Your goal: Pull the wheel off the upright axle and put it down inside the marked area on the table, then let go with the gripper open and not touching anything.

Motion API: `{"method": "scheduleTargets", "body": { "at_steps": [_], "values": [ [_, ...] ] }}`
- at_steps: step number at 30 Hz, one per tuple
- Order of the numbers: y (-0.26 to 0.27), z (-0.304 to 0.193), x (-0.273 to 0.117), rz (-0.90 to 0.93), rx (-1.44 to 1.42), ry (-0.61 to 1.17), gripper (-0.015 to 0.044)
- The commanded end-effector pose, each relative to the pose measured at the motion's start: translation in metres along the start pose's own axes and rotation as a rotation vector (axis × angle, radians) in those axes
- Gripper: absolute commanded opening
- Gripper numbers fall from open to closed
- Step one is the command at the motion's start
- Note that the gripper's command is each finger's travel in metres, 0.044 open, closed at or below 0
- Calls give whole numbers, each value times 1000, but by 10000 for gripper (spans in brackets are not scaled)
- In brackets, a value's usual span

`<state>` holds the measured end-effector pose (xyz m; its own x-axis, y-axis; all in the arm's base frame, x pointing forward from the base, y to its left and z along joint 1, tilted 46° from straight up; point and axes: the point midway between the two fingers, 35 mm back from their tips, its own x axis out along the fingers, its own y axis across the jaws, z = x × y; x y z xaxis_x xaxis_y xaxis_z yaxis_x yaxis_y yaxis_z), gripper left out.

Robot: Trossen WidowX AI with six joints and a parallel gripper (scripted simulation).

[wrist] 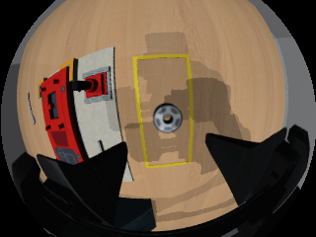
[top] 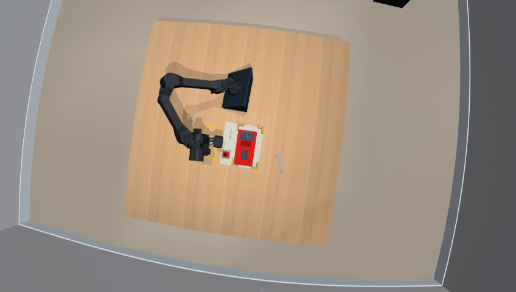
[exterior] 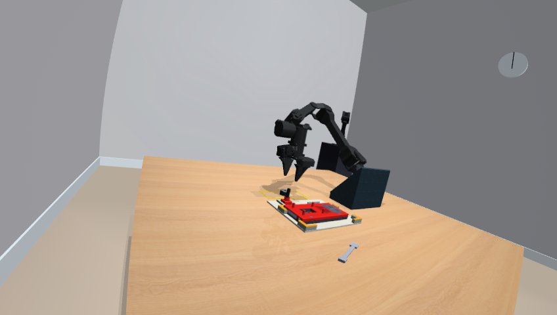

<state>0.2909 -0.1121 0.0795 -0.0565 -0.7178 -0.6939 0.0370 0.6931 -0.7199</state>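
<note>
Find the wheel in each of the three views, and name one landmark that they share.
Top: not visible; the arm covers that spot.
Exterior: wheel, a small dark piece just left of the axle, mid-frame.
Wrist: wheel at centre, inside the outline.
Shared landmark: the yellow marked outline.

The table (exterior: pixel 219 233) looks like matt pale wood with fine grain; the wheel (wrist: pixel 166 118) looks like dull grey metal.

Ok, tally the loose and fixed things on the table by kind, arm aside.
Wheel: 1
Axle: 1
Board: 1
Yellow outline: 1
Grey wrench: 1
Total: 5
</note>
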Motion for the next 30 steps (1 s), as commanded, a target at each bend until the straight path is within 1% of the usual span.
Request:
{"method": "scheduleTargets", "body": {
  "at_steps": [1,8,30],
  "values": [
    [15,-23,-17,10,-9,-2,440],
    [32,-72,-43,0,-7,4,440],
    [32,-74,-43,-1,-6,4,440]
  ]
}}
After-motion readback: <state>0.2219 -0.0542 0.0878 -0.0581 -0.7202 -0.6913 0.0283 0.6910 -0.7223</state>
